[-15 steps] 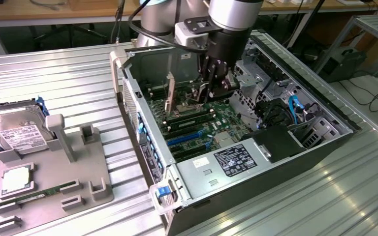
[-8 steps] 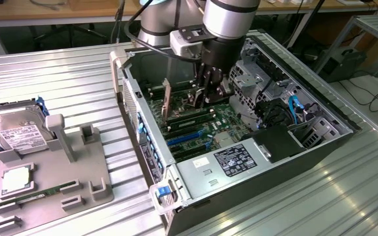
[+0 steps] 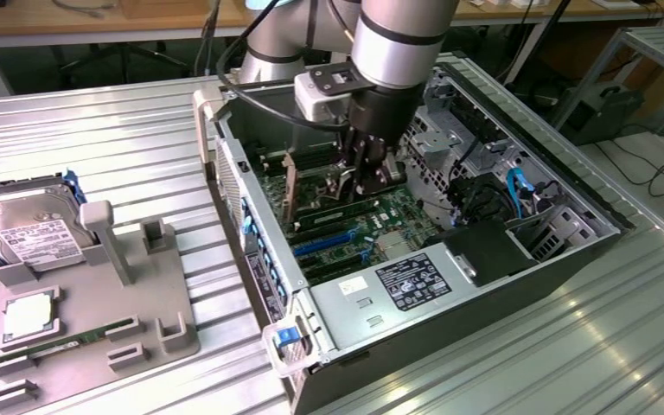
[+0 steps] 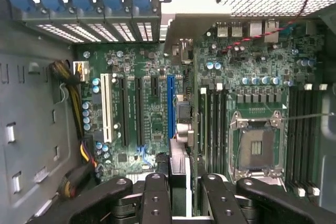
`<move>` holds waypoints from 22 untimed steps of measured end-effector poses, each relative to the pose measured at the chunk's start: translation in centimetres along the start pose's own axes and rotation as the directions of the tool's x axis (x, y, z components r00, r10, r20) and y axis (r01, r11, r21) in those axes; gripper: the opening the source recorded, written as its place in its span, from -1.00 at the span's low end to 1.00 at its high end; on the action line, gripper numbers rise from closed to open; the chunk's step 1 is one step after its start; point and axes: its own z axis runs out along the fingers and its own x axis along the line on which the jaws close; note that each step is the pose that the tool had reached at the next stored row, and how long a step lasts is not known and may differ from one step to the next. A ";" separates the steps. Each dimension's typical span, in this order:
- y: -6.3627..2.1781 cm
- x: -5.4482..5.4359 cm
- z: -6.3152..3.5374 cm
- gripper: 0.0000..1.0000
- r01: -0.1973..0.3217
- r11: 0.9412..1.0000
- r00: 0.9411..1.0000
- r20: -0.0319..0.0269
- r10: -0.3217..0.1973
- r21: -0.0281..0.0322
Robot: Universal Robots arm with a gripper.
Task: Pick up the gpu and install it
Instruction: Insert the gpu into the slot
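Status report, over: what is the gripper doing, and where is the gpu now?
Gripper shut on gpu, low inside the open computer case. Card edge-on above the blue slot, seating unclear. No obstruction seen.

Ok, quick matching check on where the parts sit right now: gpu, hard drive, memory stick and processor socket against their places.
Things:
1. gpu
2. hard drive
3. memory stick
4. processor socket

Places:
A. lying flat on the grey stand
B. edge-on between the jaws, over the green board
C. fixed on the green board inside the case
D. tilted on the grey stand, white label showing

Pairs: 1-B, 2-D, 3-A, 4-C
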 end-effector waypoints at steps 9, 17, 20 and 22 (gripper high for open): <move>0.29 0.3 1.70 -0.43 0.010 1.000 1.000 0.000 -0.010 -0.001; 0.80 0.9 3.26 -0.43 0.009 1.000 1.000 0.000 -0.009 -0.002; 1.02 0.9 3.58 -0.43 0.010 1.000 1.000 0.000 -0.010 -0.003; 1.18 0.9 3.74 -0.43 0.010 1.000 1.000 0.000 -0.010 -0.003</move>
